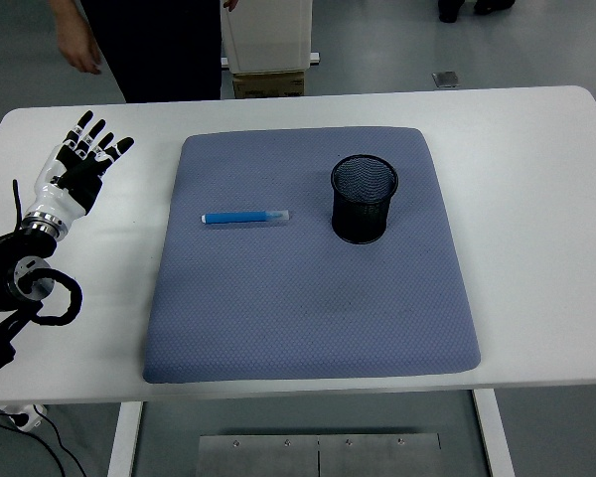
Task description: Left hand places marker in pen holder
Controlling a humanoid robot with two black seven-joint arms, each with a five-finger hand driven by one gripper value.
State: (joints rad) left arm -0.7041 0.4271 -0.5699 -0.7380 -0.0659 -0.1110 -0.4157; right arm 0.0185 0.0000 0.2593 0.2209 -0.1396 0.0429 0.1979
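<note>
A blue marker (244, 217) with a clear cap lies flat on the grey-blue mat (308, 308), left of centre. A black mesh pen holder (364, 198) stands upright on the mat to the marker's right, apart from it. My left hand (84, 164) is over the bare table at the far left, well left of the marker, fingers spread and holding nothing. The right arm does not show.
A person (154, 40) in dark clothes stands beyond the table's far edge at the top left, one hand (79, 50) hanging down. A cardboard box (268, 45) sits behind the table. White table (536, 199) surface surrounds the mat.
</note>
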